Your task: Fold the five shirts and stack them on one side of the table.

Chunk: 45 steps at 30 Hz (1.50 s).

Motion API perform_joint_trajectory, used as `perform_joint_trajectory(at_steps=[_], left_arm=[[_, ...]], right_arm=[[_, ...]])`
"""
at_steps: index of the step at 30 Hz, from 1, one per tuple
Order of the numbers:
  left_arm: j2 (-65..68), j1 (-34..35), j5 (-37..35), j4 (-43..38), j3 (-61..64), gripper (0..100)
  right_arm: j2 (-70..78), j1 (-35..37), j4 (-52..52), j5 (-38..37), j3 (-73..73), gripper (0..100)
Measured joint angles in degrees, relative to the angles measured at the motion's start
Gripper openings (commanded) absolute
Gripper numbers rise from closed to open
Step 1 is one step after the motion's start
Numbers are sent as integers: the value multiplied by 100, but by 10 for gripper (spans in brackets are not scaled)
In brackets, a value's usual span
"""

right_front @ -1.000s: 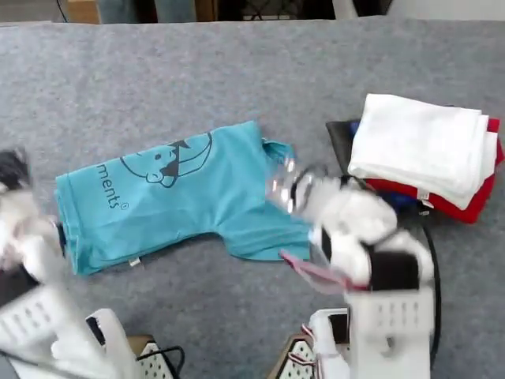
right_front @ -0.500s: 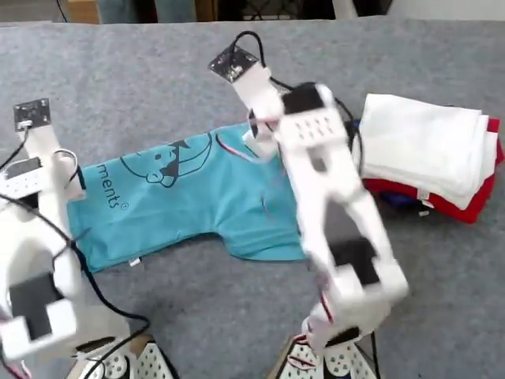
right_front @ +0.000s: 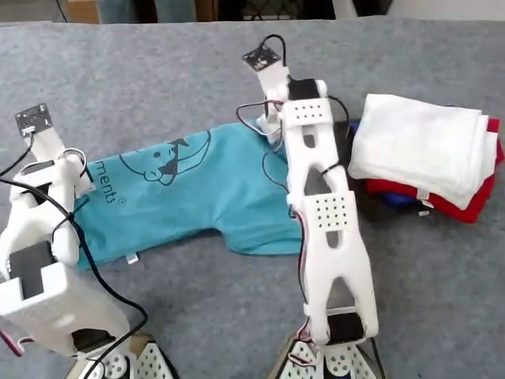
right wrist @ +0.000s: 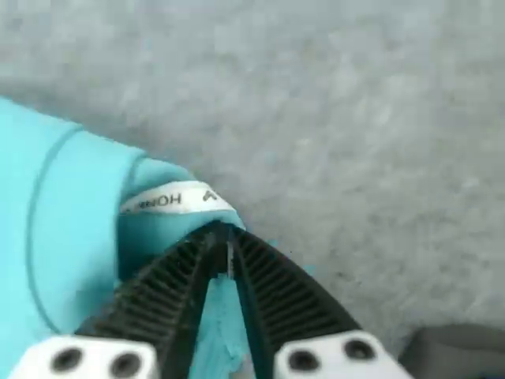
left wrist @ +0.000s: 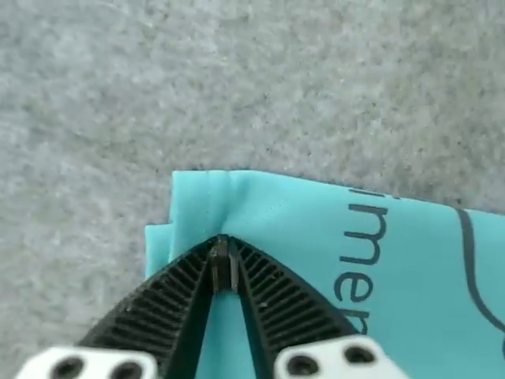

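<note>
The teal shirt [right_front: 197, 189] lay folded in half lengthwise, half its print showing, across the middle of the grey table [right_front: 118, 71], its hem end towards the left arm and its collar end towards the right arm. The left gripper [left wrist: 223, 257] was closed on the hem corner, its jaws meeting over a small pucker of cloth just inside the edge. The right gripper [right wrist: 225, 241] was likewise closed on the collar, beside the white neck label [right wrist: 170, 199], and the right arm stretched over the shirt's sleeve end in the high view. Well to the right lay the pile of folded shirts [right_front: 418, 142], white on top with a red one [right_front: 477, 201] showing beneath it. Judged from this arrangement, four shirts were done and the last awaited its next fold. Both pinches were shallow and close to the fabric edge, so either could slip free under tension. A collar pinch that caught only one layer would leave the layer beneath behind and bunch the fold. Unequal travel of the two arms would skew the fold line. A wide swing of the right arm could nudge the nearby pile.
</note>
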<state>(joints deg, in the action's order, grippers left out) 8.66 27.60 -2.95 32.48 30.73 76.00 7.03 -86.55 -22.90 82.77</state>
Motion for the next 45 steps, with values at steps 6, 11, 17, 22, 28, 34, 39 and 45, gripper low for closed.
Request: perform_joint_trajectory(at_steps=[6,11,17,22,28,34,39,45], left_arm=[[0,0,0,0,0,29],[0,0,246,141,-9,29],[-615,-149,334,185,475,29],[-1591,-343,352,185,1160,30],[-2233,-281,273,-53,1556,30],[-1802,-273,62,-888,1829,30],[-862,-308,255,-343,1160,29],[-475,-343,281,88,580,29]], right_arm=[[360,-325,-132,0,809,15],[343,-607,-141,0,976,15],[-246,-457,-659,0,1002,15],[-721,334,-1248,0,1011,15],[-642,1196,-1240,0,1011,15],[185,1055,-615,0,1011,15],[571,571,-105,9,1011,15],[571,475,193,9,1011,15]])
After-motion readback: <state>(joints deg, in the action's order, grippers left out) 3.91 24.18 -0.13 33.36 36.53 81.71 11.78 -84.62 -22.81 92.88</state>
